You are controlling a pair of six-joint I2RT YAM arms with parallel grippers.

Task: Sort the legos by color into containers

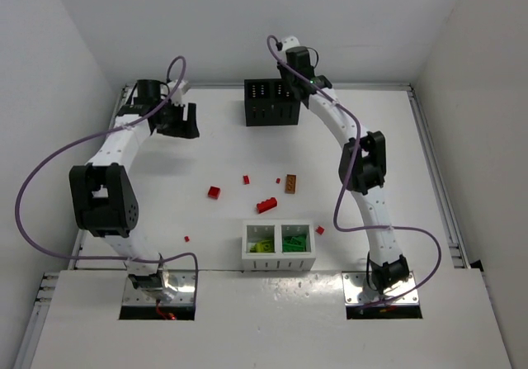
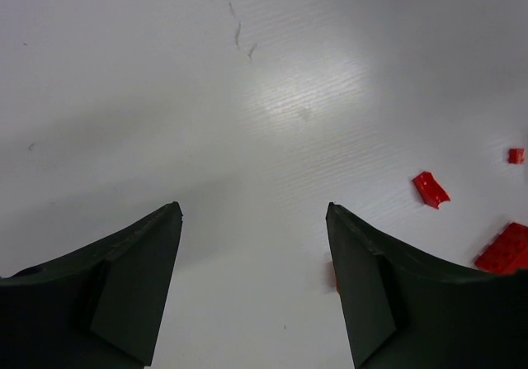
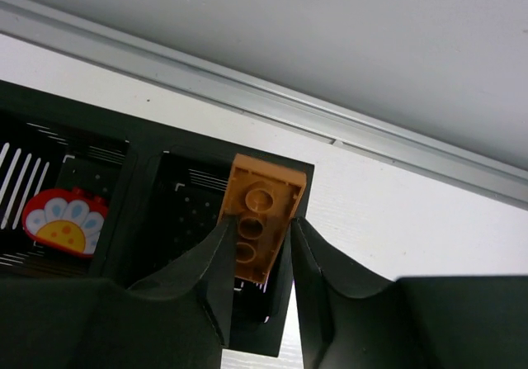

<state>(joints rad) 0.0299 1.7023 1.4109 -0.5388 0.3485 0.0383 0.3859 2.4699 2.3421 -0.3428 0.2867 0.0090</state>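
Observation:
My right gripper (image 3: 262, 224) is opening above an orange-brown brick (image 3: 260, 216), leaning underside up in the right compartment of the black box (image 3: 140, 134). A red piece with a flower print (image 3: 62, 220) lies in its left compartment. In the top view the right gripper (image 1: 293, 84) is over the black box (image 1: 270, 103) at the back. My left gripper (image 1: 183, 121) is open and empty at the back left. Its fingers (image 2: 136, 278) frame bare table. Red bricks (image 1: 266, 205) and another orange-brown brick (image 1: 292, 184) lie mid-table.
The white box (image 1: 278, 259) stands near the front with lime green pieces in its left compartment and green ones in its right. Small red bricks lie at its left (image 1: 186, 238) and right (image 1: 320, 230). Red bricks (image 2: 431, 189) show in the left wrist view. A rail (image 3: 247, 96) edges the table.

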